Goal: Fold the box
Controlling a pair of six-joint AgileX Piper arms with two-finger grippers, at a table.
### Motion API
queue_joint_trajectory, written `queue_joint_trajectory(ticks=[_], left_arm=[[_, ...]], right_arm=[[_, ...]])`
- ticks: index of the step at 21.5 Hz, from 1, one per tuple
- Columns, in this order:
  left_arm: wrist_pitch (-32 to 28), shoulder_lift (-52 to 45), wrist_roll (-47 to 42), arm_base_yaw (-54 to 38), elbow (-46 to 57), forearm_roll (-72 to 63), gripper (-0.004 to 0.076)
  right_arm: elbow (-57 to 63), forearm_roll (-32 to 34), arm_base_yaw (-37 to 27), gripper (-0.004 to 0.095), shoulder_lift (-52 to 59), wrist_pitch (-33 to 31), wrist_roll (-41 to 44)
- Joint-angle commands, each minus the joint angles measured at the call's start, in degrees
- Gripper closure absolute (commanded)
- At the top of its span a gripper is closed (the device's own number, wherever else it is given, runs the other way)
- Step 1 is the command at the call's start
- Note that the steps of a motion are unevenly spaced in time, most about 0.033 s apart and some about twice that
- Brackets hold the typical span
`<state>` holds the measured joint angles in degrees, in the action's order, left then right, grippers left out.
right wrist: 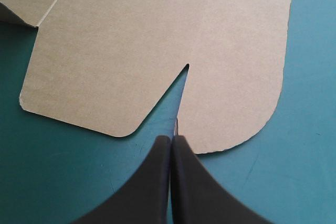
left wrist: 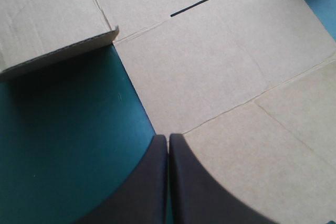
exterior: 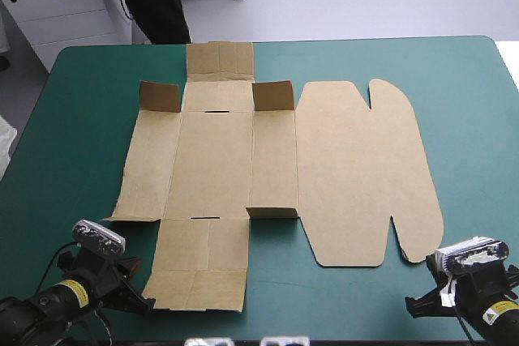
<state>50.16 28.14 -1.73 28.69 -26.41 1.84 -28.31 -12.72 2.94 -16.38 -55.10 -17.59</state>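
Left gripper [left wrist: 168,139]: black fingers pressed together into one point, holding nothing. The tip stands at the left edge of the near flap [left wrist: 210,77] of the box [exterior: 235,160], where brown board meets the teal-green cover. Contact with the board cannot be confirmed. Ahead of the tip, a dark slit [left wrist: 197,2] runs along the crease at the flap's root. Beside it, the corner flap at the near end of the left side panel [left wrist: 47,19] stands up off the cover, with a shadow beneath.

Right gripper [right wrist: 170,140]: black fingers likewise pressed together, empty. The tip is over bare cover, just short of the board, in line with the notch [right wrist: 185,69] between the lid panel [right wrist: 115,45] and its rounded tab [right wrist: 241,66].

Box: one cut sheet, spread across the middle of the surface [exterior: 73,119], lid panel toward the right. It lies flat except for four small corner flaps standing up: two on the far side [exterior: 160,96] [exterior: 272,95] and two on the near side [exterior: 272,212]. Both arms are at the near edge, well apart.
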Motion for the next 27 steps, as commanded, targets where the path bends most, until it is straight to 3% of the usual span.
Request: queue_joint_trajectory(ticks=[1,17,27], left_arm=[[-3.05,0.55,-0.31,0.32,-1.46,-0.16,0.0731],[-2.99,0.55,-0.31,0.32,-1.70,-0.44,0.0731],[-0.75,0.74,-0.86,0.32,-10.97,-0.44,0.0731]], right_arm=[[-1.79,-0.70,0.03,0.0922,-0.45,3.17,-0.34],[-1.79,-0.70,0.03,0.0922,-0.45,3.38,-0.34],[-1.79,-0.03,0.03,0.0922,-0.45,3.38,-0.46]])
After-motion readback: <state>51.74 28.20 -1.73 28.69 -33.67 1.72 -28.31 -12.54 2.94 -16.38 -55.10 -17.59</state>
